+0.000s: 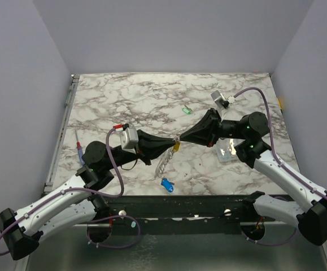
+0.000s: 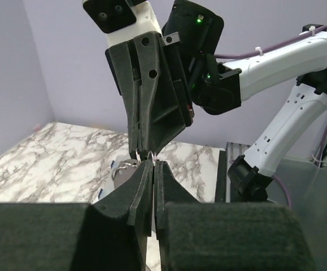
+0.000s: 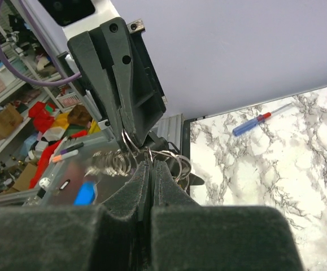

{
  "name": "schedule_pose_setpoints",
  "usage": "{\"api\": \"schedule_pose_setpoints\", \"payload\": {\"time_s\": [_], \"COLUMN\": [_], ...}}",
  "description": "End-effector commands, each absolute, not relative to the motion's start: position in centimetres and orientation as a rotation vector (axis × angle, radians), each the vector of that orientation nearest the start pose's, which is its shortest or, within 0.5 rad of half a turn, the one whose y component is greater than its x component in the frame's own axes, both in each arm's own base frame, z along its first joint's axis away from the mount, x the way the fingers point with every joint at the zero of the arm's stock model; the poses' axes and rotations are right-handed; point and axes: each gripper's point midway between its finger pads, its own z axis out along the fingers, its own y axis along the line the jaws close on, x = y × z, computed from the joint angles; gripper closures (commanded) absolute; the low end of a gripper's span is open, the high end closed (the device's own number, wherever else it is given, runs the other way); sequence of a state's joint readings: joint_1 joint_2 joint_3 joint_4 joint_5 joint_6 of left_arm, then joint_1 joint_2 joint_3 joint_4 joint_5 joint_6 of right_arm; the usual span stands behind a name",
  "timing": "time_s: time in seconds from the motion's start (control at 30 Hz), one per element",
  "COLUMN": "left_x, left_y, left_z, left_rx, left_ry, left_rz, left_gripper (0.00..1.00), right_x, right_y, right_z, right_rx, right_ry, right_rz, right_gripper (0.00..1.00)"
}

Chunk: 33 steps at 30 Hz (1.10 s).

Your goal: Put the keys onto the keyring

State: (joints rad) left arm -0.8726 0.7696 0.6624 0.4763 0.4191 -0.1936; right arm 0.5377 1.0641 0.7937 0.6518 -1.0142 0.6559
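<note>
My two grippers meet tip to tip above the middle of the table. The keyring (image 3: 171,159), a thin silvery wire loop, is pinched between them. My left gripper (image 2: 153,165) is shut on its wire with only a hairline slit between the fingers. My right gripper (image 3: 151,165) is shut on it from the other side. The ring's fine chain (image 1: 162,162) dangles below the tips. A yellow key (image 1: 177,147) hangs right at the meeting point. A blue key (image 1: 166,184) hangs in the air near the front edge. A green key (image 1: 187,110) lies farther back.
A small clear plastic box (image 1: 226,149) sits under my right arm. A thin red-and-blue screwdriver (image 1: 79,148) lies at the table's left edge. Purple cables loop over both arms. The black front rail (image 1: 197,204) runs along the near edge.
</note>
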Motion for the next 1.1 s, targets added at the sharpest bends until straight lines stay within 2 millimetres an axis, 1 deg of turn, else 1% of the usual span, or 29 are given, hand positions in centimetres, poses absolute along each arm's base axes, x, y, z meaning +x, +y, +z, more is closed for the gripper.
{"api": "schedule_pose_setpoints", "payload": {"time_s": [0.0,0.07,0.1,0.17,0.2,0.27,0.3,0.37,0.43,0.5,0.57,0.7,0.87,0.97,1.07], "left_x": [11.7,11.4,11.2,10.6,10.5,10.7,10.8,11.0,11.5,12.3,12.9,12.9,12.6,12.8,13.1], "left_y": [-27.7,-27.6,-27.6,-27.5,-27.5,-27.1,-26.9,-26.3,-25.7,-25.2,-25.2,-26.1,-27.4,-28.1,-28.4], "left_z": [39.3,38.7,38.4,37.6,37.3,37.1,37.0,37.1,37.3,37.6,37.3,36.6,36.4,35.9,35.1], "left_rx": [0.864,0.902,0.922,0.972,0.983,0.989,0.994,0.998,0.976,0.94,0.941,1.024,1.101,1.142,1.175], "left_ry": [0.903,0.899,0.889,0.86,0.855,0.852,0.861,0.877,0.907,0.958,1.028,1.144,1.202,1.233,1.255], "left_rz": [-1.141,-1.122,-1.115,-1.1,-1.091,-1.049,-1.028,-0.986,-0.951,-0.913,-0.899,-0.925,-0.977,-0.984,-0.974], "left_gripper": [0.89,0.8,0.71,0.49,0.43,0.36,0.34,0.34,0.36,0.42,0.48,0.54,0.63,0.66,0.66], "right_x": [16.8,16.9,16.9,16.9,17.0,17.1,17.2,17.2,17.1,17.1,17.0,16.5,15.8,15.4,15.0], "right_y": [29.0,29.0,29.0,29.0,29.0,29.0,29.0,29.0,29.0,28.9,28.8,28.6,28.7,28.7,28.7], "right_z": [36.6,36.8,37.0,37.2,37.3,37.4,37.4,37.4,37.2,36.8,36.5,36.0,35.2,35.1,35.0], "right_rx": [-0.93,-0.934,-0.937,-0.945,-0.949,-0.957,-0.961,-0.975,-1.001,-1.036,-1.07,-1.116,-1.179,-1.205,-1.232], "right_ry": [1.271,1.269,1.267,1.262,1.262,1.263,1.266,1.266,1.271,1.282,1.284,1.279,1.291,1.288,1.28], "right_rz": [1.547,1.542,1.538,1.529,1.524,1.508,1.503,1.491,1.475,1.446,1.419,1.405,1.445,1.447,1.461], "right_gripper": [0.99,0.99,0.99,0.99,0.99,0.99,0.99,0.99,0.99,0.99,0.99,0.99,0.99,0.99,0.99]}}
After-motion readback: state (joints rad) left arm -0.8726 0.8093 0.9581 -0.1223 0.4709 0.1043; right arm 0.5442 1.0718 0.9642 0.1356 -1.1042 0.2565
